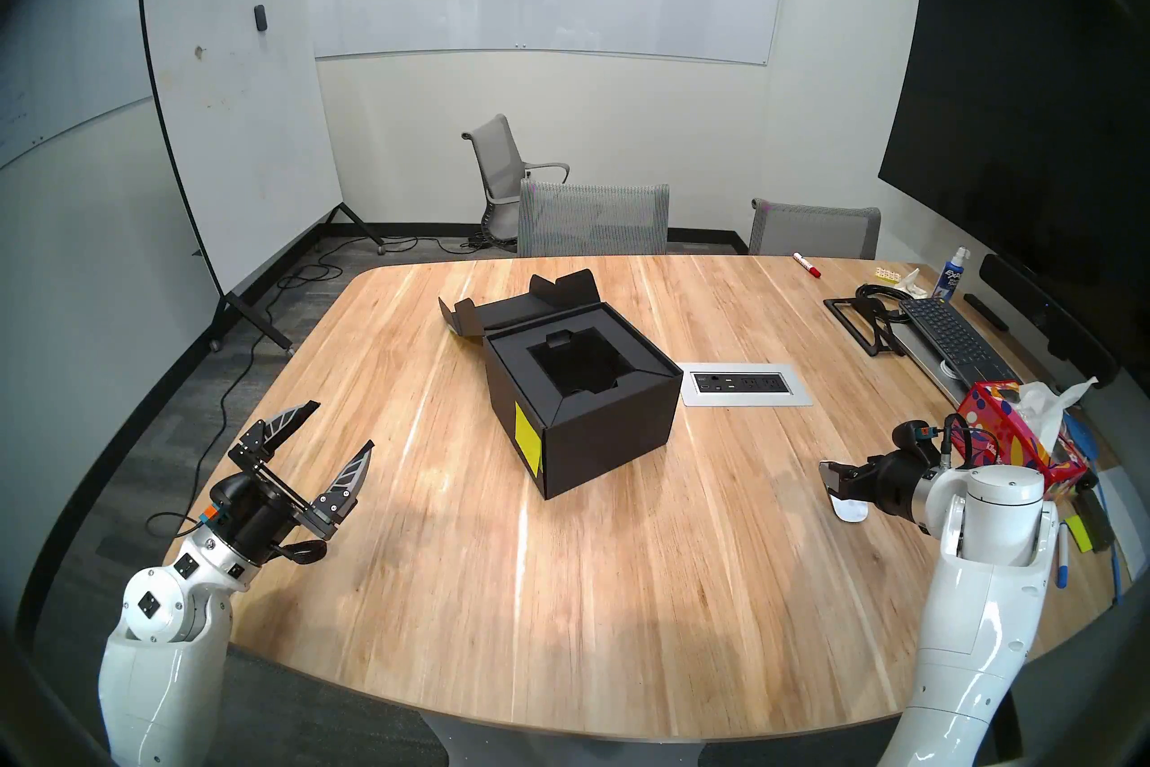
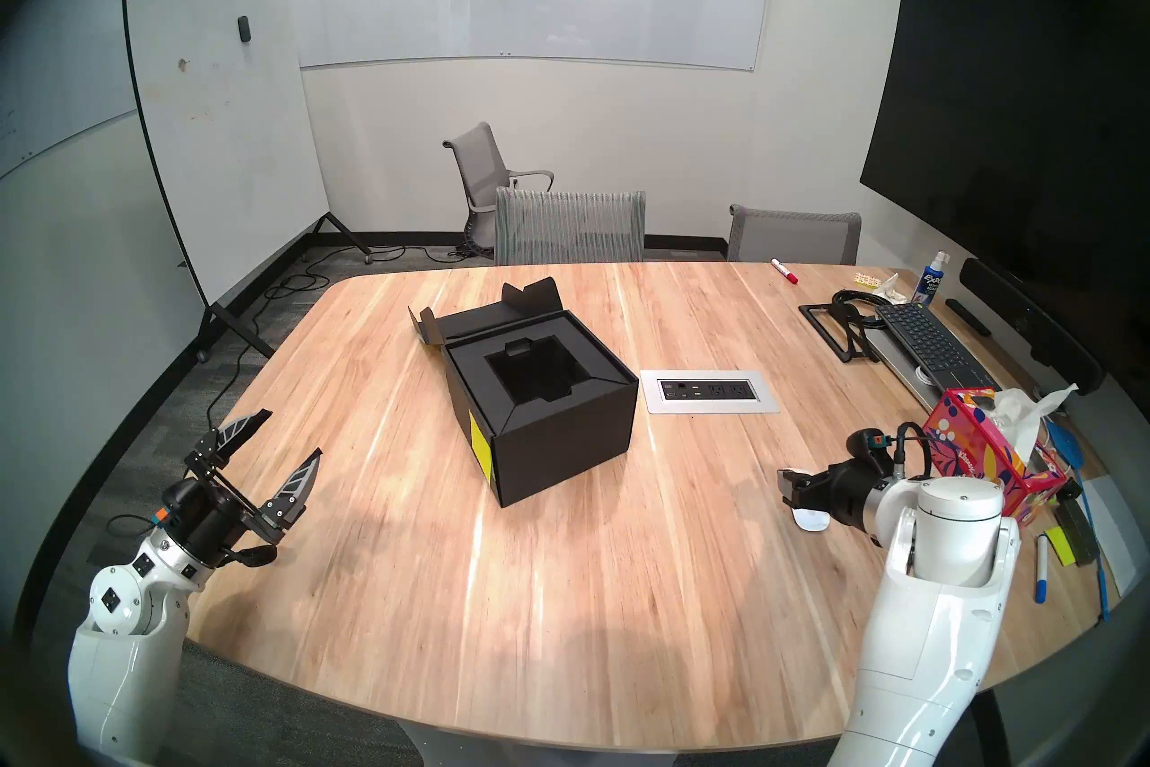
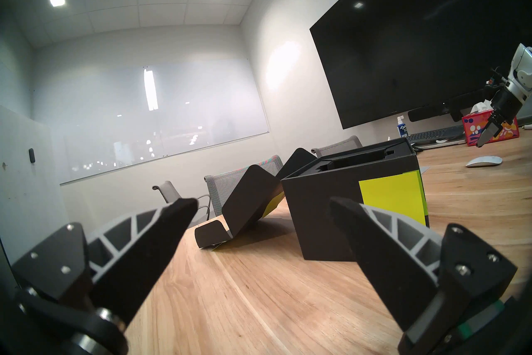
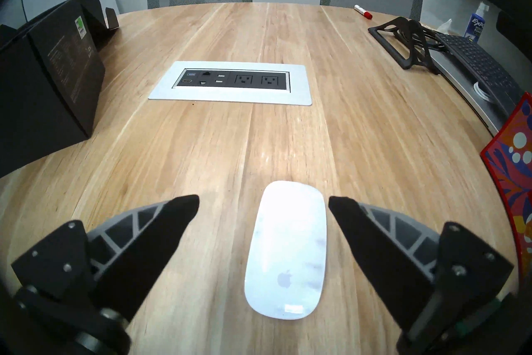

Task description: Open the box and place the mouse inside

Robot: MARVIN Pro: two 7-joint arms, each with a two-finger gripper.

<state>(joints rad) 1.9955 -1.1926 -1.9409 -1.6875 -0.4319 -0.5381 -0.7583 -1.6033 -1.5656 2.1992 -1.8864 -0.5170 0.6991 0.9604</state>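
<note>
A wooden table fills the lower half of the head view, in a meeting room with whiteboards and grey chairs behind it.

At the centre of the frame stands the black box, already open. Its flap lid is folded back and lies toward the upper left of the box, resting on the table. Inside, a black insert with a square hollow shows, and nothing lies in it. A yellow sticky note is stuck on the box's lower left side.

The white mouse lies flat on the table at the right of the head view, well apart from the box. In the right wrist view it sits low in the frame, right of centre, its long axis running up the frame.

The right claw hangs above the mouse, tilted downward, its two fingers spread wide and holding nothing. The mouse lies between them, nearer the right-hand finger, and touches neither.

The left claw is at the lower left of the head view, raised off the table and aimed toward the box. Its fingers are also spread wide and empty, well apart from the box.

A silver socket panel is set into the table just right of the box. A red patterned tissue box stands at the right edge, behind the right arm, with a keyboard above it in the frame.
</note>
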